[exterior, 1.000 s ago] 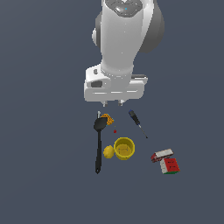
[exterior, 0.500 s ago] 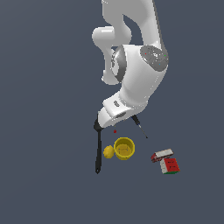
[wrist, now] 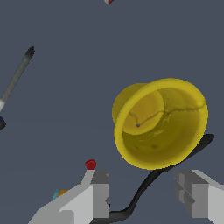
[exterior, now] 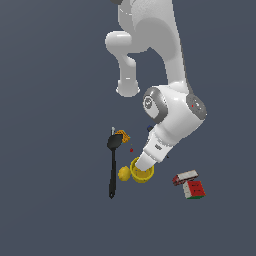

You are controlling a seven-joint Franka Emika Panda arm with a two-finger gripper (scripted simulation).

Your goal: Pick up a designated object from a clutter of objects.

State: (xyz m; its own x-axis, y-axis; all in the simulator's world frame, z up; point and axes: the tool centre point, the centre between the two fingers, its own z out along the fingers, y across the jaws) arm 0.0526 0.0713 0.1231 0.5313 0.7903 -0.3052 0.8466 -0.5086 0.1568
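The yellow cup (wrist: 161,122) stands on the dark surface (exterior: 55,75) with its mouth up, and the wrist view looks straight into it: nothing lies inside, only bare yellow wall and floor with faint crack-like lines. Its thick rim is whole all the way round.

The gripper (wrist: 146,194) has its two grey fingers (wrist: 99,192) spread well apart, with nothing between them. In the wrist view the cup sits just beyond the fingertips, close to them but not touching, and a little off to the side of the second finger. In the exterior view the arm's white end reaches down onto the cup (exterior: 142,171) and covers its far right rim, so the gripper itself is hidden there.

Just to the exterior view's left of the cup lies the smaller lemon (exterior: 124,173), near or touching it; I cannot tell which. Beyond the lemon lies the black spatula (exterior: 113,165), its handle running toward the near side. The red-white box (exterior: 190,185) rests well apart on the exterior view's right.
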